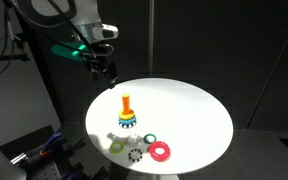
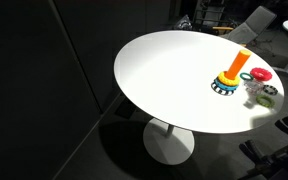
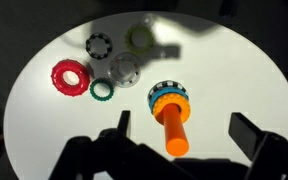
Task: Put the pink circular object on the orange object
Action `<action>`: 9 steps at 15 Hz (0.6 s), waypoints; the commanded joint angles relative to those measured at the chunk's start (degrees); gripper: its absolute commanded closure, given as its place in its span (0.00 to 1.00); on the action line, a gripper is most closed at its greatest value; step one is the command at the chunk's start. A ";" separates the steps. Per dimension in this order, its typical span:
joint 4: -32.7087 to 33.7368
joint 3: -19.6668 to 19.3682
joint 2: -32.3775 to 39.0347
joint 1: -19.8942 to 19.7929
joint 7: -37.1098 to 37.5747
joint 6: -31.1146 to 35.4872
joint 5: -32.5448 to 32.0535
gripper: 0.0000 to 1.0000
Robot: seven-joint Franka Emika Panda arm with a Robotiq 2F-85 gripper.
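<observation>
The pink circular object (image 3: 70,75) lies flat on the white round table, at the upper left in the wrist view. It also shows in both exterior views (image 1: 161,151) (image 2: 260,74). The orange object (image 3: 174,125) stands upright on its yellow, blue and dotted base (image 3: 167,97), and shows in both exterior views (image 1: 126,103) (image 2: 241,62). My gripper (image 3: 187,130) is open and empty, high above the table; the peg shows between its fingers. In an exterior view the gripper (image 1: 106,68) hangs over the table's far edge.
A dark green ring (image 3: 102,90) lies next to the pink ring. A grey ring (image 3: 125,69), a black-and-white dotted ring (image 3: 99,44) and a pale yellowish ring (image 3: 141,37) lie near it. The table (image 1: 194,110) has a rounded edge with dark floor around it.
</observation>
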 commanded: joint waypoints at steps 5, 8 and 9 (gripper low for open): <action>-1.73 -5.21 4.67 -7.31 0.36 6.33 -4.89 0.00; -0.64 -7.65 8.06 -9.39 0.37 8.51 -4.26 0.00; -0.27 -8.31 9.21 -9.91 0.44 9.17 -4.07 0.00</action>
